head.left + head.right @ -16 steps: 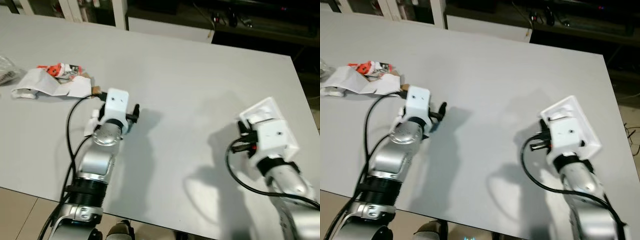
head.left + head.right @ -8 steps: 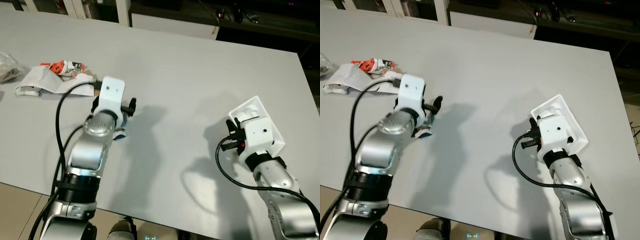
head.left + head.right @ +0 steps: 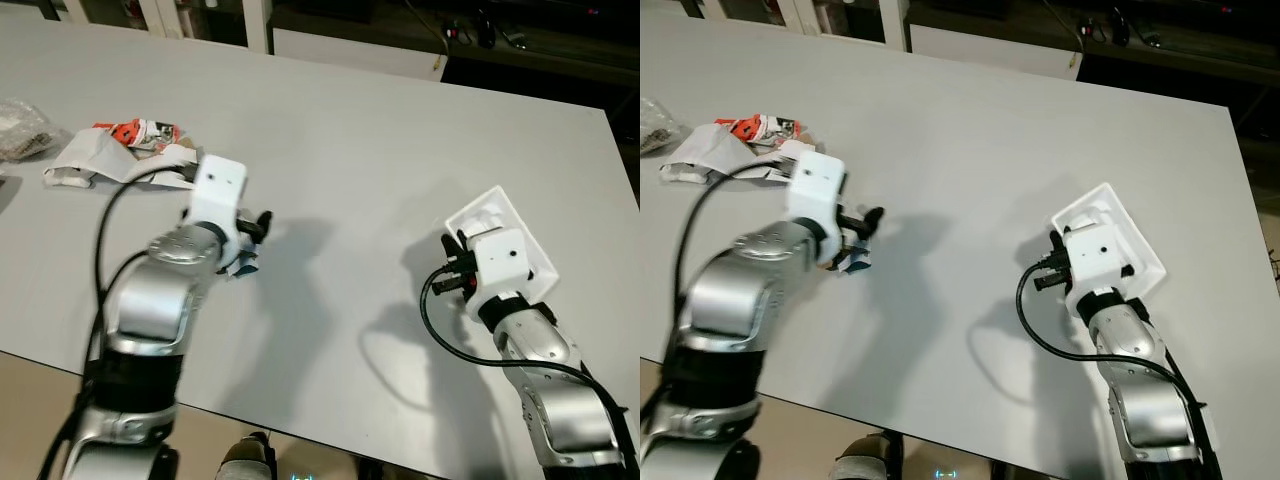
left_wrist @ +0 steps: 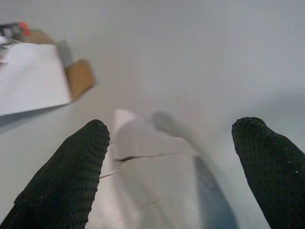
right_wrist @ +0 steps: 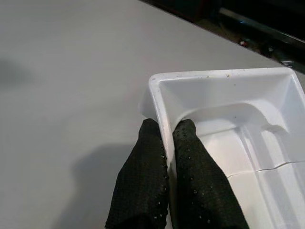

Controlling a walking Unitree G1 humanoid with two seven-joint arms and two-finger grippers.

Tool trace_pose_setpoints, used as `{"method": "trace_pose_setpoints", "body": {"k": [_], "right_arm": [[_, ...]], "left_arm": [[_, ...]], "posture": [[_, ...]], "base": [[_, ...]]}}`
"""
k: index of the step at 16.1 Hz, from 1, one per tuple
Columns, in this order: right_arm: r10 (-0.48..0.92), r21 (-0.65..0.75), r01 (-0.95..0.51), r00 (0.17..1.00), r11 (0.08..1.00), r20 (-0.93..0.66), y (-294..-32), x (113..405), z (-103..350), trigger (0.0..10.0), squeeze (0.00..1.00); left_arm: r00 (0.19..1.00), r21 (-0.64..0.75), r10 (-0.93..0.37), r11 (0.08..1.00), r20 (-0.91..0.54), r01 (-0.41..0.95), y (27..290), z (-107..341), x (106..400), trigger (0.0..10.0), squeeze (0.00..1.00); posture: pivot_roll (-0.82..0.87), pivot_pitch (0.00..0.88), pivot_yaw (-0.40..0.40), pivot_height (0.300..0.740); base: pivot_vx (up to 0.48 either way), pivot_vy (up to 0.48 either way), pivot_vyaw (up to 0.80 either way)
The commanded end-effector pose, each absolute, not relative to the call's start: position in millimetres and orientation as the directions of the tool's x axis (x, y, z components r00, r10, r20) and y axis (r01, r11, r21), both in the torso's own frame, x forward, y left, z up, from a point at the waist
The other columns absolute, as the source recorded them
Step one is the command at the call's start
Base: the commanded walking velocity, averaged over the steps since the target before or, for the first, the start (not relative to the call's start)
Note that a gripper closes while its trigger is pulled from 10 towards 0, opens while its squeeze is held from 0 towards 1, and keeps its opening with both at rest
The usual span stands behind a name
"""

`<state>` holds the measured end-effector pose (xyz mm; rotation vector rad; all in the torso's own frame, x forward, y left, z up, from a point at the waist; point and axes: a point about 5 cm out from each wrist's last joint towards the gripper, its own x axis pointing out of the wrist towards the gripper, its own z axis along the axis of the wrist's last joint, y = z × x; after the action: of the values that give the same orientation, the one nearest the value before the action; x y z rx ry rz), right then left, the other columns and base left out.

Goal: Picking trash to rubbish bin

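Now we see our right gripper (image 5: 169,143) pinched on the wall of a white foam tray (image 5: 228,119) above the grey tabletop (image 3: 350,140). Our left gripper (image 4: 171,152) hovers wide open over a crumpled white wrapper (image 4: 152,167), near a trash pile (image 3: 120,155).

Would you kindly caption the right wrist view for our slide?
Right claw pinching the rim of a white foam tray above the grey table.

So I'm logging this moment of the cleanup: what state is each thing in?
Right gripper: shut on the white foam tray's rim.
White foam tray: empty, held above the table.
Left gripper: open over a white scrap.
White scrap: flat, ungripped.
Wrapper pile: crumpled, untouched.
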<state>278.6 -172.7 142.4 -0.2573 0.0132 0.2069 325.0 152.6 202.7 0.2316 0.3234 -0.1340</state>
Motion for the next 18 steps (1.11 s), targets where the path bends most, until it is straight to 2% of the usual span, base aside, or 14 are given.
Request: {"method": "trace_pose_setpoints", "body": {"k": [1,5,10,13,18], "right_arm": [[0.221,-0.256,-0.228,0.974,0.939,-0.058,-171.0,280.2,137.5,10.0,0.00],[0.271,-0.260,-0.279,0.960,0.925,-0.065,-162.2,287.9,134.6,10.0,0.00],[0.300,-0.267,-0.307,0.952,0.914,-0.067,-159.1,290.6,133.0,10.0,0.00],[0.300,-0.267,-0.306,0.952,0.914,-0.064,-159.4,290.9,133.2,10.0,0.00],[0.285,-0.259,-0.290,0.957,0.921,-0.056,-160.3,286.2,131.6,10.0,0.00]], "left_arm": [[0.935,0.196,-0.089,0.967,-0.343,0.164,155.9,203.4,320.4,10.0,0.00],[0.934,0.198,-0.064,0.970,-0.351,0.141,164.5,211.4,313.0,10.0,0.00],[0.905,0.144,-0.083,0.977,-0.418,0.157,160.6,200.0,303.6,10.0,0.00],[0.878,0.122,-0.117,0.973,-0.465,0.194,156.9,186.5,301.6,10.0,0.00],[0.818,0.116,-0.175,0.952,-0.548,0.282,159.1,137.0,303.4,10.0,0.00]], "posture": [[0.38,0.203,-0.039,0.740],[0.42,0.214,-0.060,0.740],[0.42,0.219,-0.070,0.740],[0.41,0.216,-0.061,0.740],[0.38,0.210,-0.045,0.740]], "base": [[0.000,0.000,0.00],[0.000,0.000,0.00],[0.000,0.000,0.00],[0.000,0.000,0.00],[0.000,0.000,0.00]]}}
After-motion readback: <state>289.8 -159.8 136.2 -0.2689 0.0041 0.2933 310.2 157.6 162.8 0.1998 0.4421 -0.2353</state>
